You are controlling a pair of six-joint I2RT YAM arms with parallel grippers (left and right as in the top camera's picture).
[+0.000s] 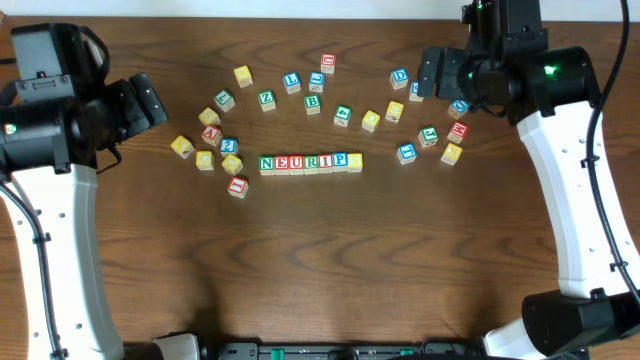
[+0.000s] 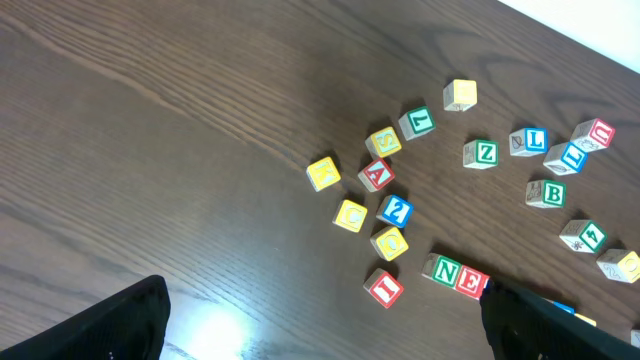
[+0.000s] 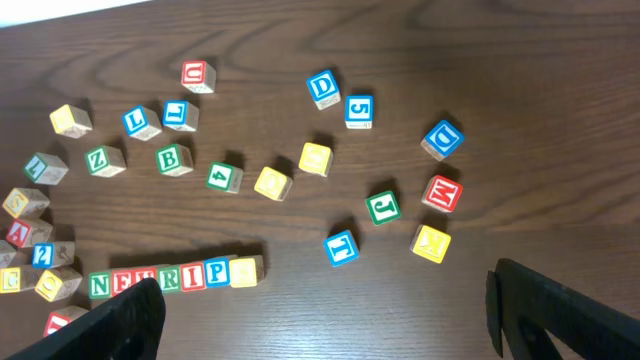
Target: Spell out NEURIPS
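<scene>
Mid-table, on the dark wood-grain tabletop (image 1: 330, 260), a row of small wooden letter blocks (image 1: 305, 162) lies w/ its long axis running left-right across the overhead view, blocks touching side to side. Top faces read N, E, U, R, I, P, starting at the end nearer the left arm. The letters stand w/ their tops toward the table's far edge. A seventh cube, a yellow wooden block (image 1: 356, 160), closes the row at the right-arm end, touching the P; its letter can't be read in any view.

Left black two-finger gripper (image 2: 320, 290) hangs at the table's left side, well apart from the row, jaws spread wide & empty. Right black two-finger gripper (image 3: 320, 285) hangs above the scattered cubes at far right, jaws likewise wide apart & empty.

Loose cubes lie behind & beside the row, all apart from it:
- a red-lettered A block (image 2: 376, 174) in the cluster at left
- a green-lettered B block (image 3: 174, 159) behind the row's middle
- a blue-lettered D block (image 3: 322, 87) & a red-lettered M block (image 3: 441, 193) at right
</scene>
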